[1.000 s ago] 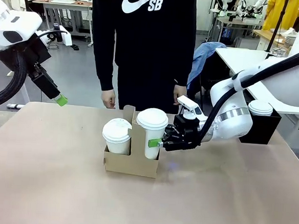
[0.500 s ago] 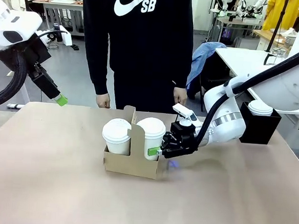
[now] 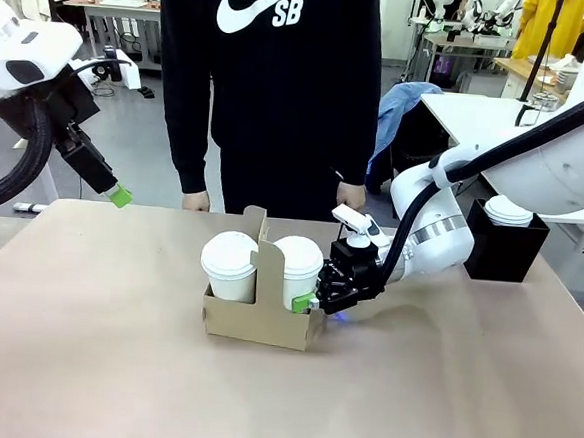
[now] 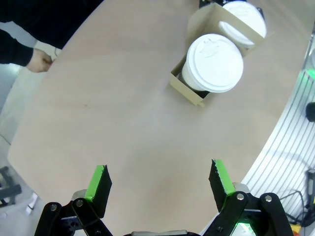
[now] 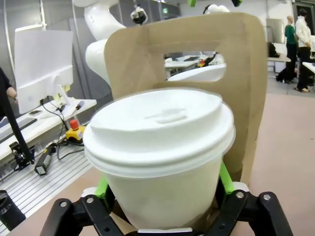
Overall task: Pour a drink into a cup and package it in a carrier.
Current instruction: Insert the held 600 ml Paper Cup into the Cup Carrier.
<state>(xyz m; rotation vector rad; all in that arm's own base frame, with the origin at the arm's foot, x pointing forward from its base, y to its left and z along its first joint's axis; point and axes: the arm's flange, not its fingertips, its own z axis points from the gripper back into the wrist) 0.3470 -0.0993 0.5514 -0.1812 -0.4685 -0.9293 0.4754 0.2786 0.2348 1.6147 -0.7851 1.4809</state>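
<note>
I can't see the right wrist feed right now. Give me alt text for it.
A lidded white paper cup sits gripped between the right pincer's green pads, close to the camera. Directly behind it rises the brown cardboard carrier's handle tab with its cut-out slot.

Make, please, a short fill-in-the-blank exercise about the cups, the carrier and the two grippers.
1. The carrier holds ___ lidded cups.
2. The right gripper is shut on the cup in the carrier's ___ slot, as the front view shows it.
3. The left gripper hangs above the table with its jaws ___.

Missing words: two; right; open
</note>
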